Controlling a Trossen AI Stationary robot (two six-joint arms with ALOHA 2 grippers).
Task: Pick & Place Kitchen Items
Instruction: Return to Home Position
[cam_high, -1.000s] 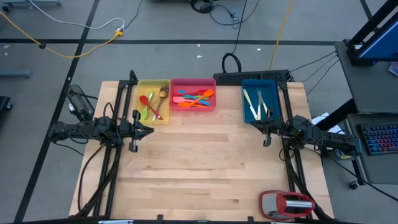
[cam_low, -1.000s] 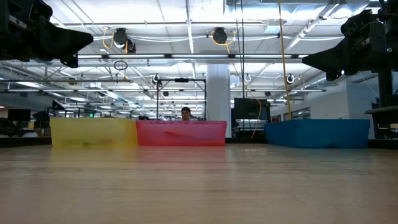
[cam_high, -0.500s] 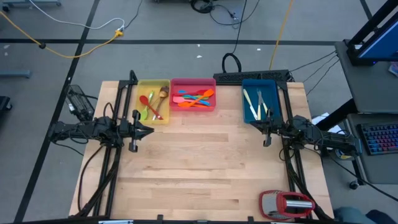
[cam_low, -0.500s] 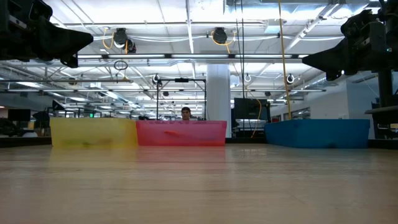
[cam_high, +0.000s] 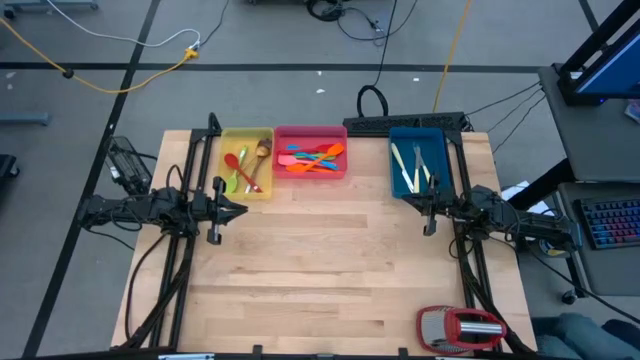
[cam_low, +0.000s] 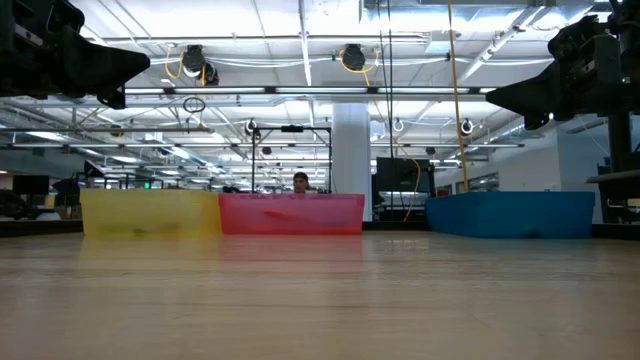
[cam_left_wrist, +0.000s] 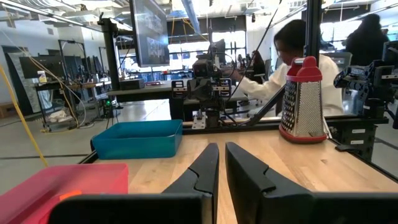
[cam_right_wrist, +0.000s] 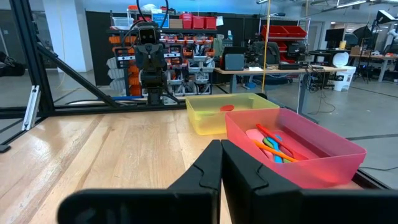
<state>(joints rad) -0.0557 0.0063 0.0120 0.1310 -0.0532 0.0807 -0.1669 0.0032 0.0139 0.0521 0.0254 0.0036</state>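
Left arm (cam_high: 150, 210), right arm (cam_high: 505, 218): matte black, slim jointed links, bulkier housings at the joints. Left gripper (cam_left_wrist: 221, 148), right gripper (cam_right_wrist: 221, 144): paired dark angular fingers (cam_left_wrist: 202, 171), smooth-faced, tapering to narrow tips, on broad black crossbars.

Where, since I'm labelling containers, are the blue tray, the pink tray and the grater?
blue tray (cam_low: 510, 214), low view, on its front wall.
pink tray (cam_low: 291, 214), low view, on its front wall.
grater (cam_left_wrist: 303, 109), left wrist view, on its perforated metal face.
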